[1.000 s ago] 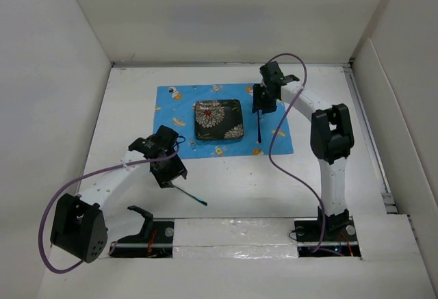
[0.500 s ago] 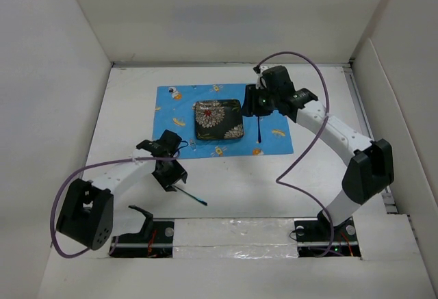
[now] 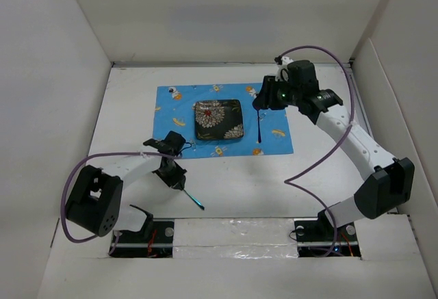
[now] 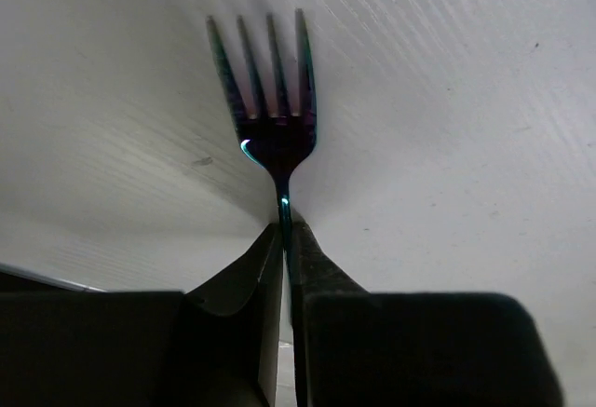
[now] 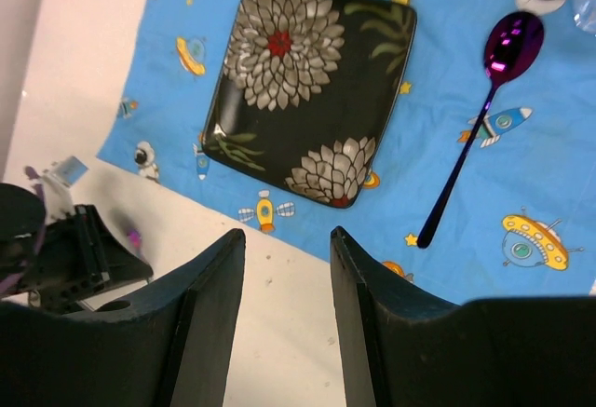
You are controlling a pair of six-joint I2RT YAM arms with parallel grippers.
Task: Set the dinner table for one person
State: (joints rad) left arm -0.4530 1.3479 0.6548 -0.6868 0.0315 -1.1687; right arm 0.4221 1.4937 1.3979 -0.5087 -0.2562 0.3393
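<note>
My left claw (image 4: 284, 235) is pinching a fork (image 4: 270, 118) by its handle, low over the white surface (image 4: 447, 146). The overhead view is showing that grip. My right claw (image 5: 287, 239) is hanging wide and empty, and its camera is showing the placemat (image 5: 559, 146), flowered plate (image 5: 312, 95) and purple spoon (image 5: 475, 118) clearly.

A blue placemat (image 3: 171, 100) printed with rockets, saucers and astronauts is seen under a black plate (image 3: 218, 120) patterned with cream flowers, a red centre and green leaves. Beside the plate, a purple spoon (image 5: 464, 151) is shown; a teal-violet fork (image 4: 273, 137) is pictured against the white dinner table (image 3: 308, 183).
</note>
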